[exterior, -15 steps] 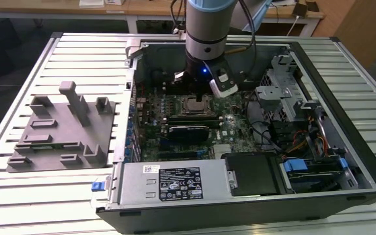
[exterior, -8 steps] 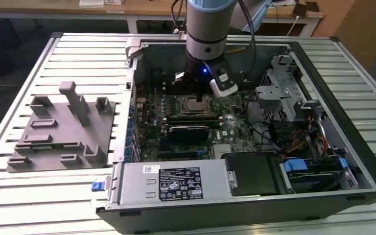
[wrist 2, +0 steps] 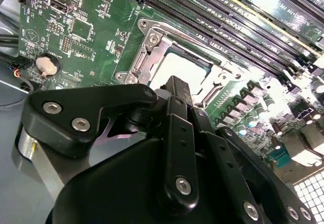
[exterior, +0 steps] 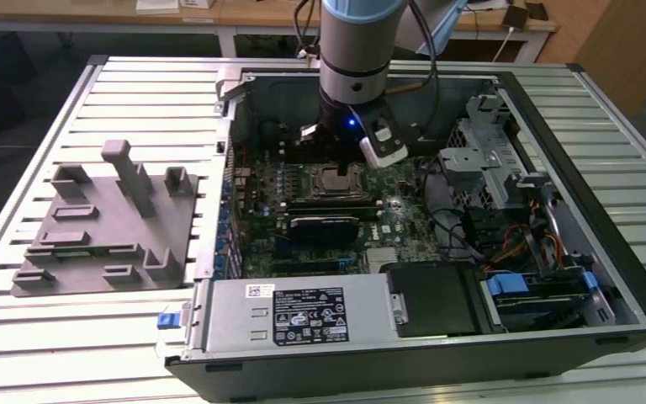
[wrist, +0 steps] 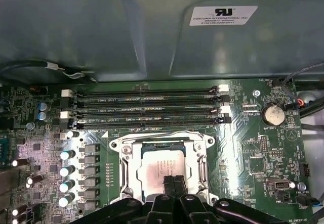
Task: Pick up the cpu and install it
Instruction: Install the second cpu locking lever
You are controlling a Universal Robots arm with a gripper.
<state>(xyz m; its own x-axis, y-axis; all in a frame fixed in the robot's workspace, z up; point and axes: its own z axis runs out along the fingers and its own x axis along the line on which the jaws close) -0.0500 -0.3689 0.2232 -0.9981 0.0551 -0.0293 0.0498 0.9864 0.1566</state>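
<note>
my gripper (wrist: 173,182) has its fingertips pressed together, apparently empty, right over the cpu (wrist: 161,164) lying in its socket (wrist: 163,167); i'd stay centred and level to seat it flat

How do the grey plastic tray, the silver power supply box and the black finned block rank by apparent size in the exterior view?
1. Grey plastic tray
2. Silver power supply box; close to the tray and nearer the camera, so this order is unsure.
3. Black finned block
</note>
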